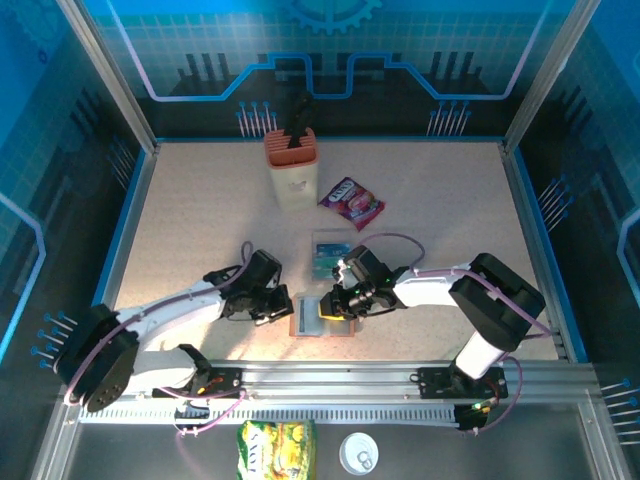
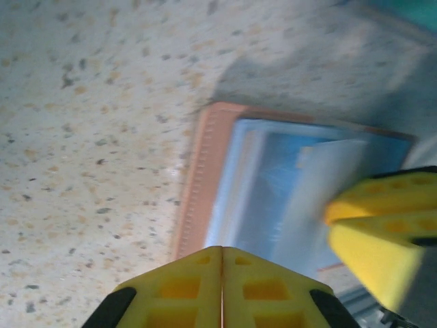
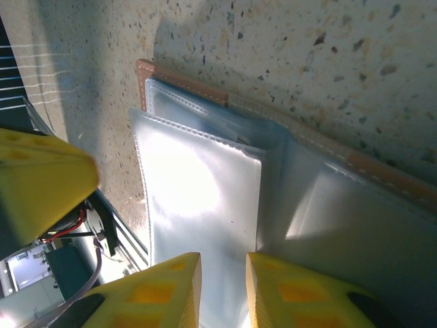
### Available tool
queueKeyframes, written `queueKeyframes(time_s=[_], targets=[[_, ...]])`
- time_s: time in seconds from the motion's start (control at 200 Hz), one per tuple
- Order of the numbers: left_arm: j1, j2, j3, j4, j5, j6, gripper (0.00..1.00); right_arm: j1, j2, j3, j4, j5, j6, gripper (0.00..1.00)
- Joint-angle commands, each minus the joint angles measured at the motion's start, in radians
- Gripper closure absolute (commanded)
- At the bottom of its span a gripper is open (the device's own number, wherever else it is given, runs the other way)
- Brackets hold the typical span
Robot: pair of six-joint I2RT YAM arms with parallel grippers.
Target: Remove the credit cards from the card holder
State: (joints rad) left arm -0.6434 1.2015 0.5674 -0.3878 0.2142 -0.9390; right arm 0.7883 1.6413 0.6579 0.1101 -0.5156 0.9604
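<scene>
Card holder (image 1: 310,326) lies open and flat on the table (image 1: 200,220), near the front edge, right between the two grippers. Salmon-brown leather rim with stitching, grey-blue clear sleeves (image 3: 198,191) fanned out on top.

Progress: looks far along. Credit cards (image 1: 330,254) sit in a small teal-blue stack in a clear tray just behind the card holder, apart from it, so at least some are out. In the right wrist view the sleeves look glossy and see-through, no card outline or print visible. The left wrist view shows a bluish tint in the pockets (image 2: 273,184); too blurred to tell whether that is a card or just the plastic. Likely left: check the remaining pockets, pull any last card.

Left gripper (image 2: 222,273) is closed tight, fingers pressed together with nothing between them, hovering at the holder's left rim (image 2: 205,178).

Right gripper (image 3: 223,287) is narrow, with a slim gap. One sleeve leaf runs down into that gap and is lifted off the rest, so it seems pinched on a leaf of the holder.
</scene>
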Motion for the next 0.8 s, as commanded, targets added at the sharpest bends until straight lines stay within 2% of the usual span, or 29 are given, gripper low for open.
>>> queueKeyframes(time_s=[0.0, 0.145, 0.19, 0.275, 0.41, 0.495, 0.795], targets=[[0.002, -0.044, 0.024, -0.001, 0.013, -0.021, 0.88, -0.011, 0.019, -0.016, 0.026, -0.034, -0.012, 0.76], [-0.002, -0.032, 0.019, 0.069, 0.064, -0.053, 0.82, -0.011, 0.032, -0.019, 0.034, -0.041, -0.01, 0.76], [-0.004, -0.028, 0.013, 0.096, 0.081, -0.059, 0.77, -0.012, 0.031, -0.022, 0.035, -0.041, -0.012, 0.76], [-0.003, -0.01, 0.007, 0.115, 0.095, -0.068, 0.61, -0.013, 0.028, -0.025, 0.033, -0.041, -0.012, 0.76], [-0.004, 0.011, -0.022, 0.167, 0.114, -0.091, 0.56, -0.012, 0.022, -0.032, 0.037, -0.038, -0.01, 0.77], [-0.005, 0.027, -0.053, 0.232, 0.127, -0.117, 0.5, -0.012, 0.024, -0.032, 0.039, -0.044, -0.012, 0.77], [-0.025, 0.086, -0.085, 0.323, 0.14, -0.15, 0.5, -0.013, 0.032, -0.043, 0.085, -0.059, 0.014, 0.78]])
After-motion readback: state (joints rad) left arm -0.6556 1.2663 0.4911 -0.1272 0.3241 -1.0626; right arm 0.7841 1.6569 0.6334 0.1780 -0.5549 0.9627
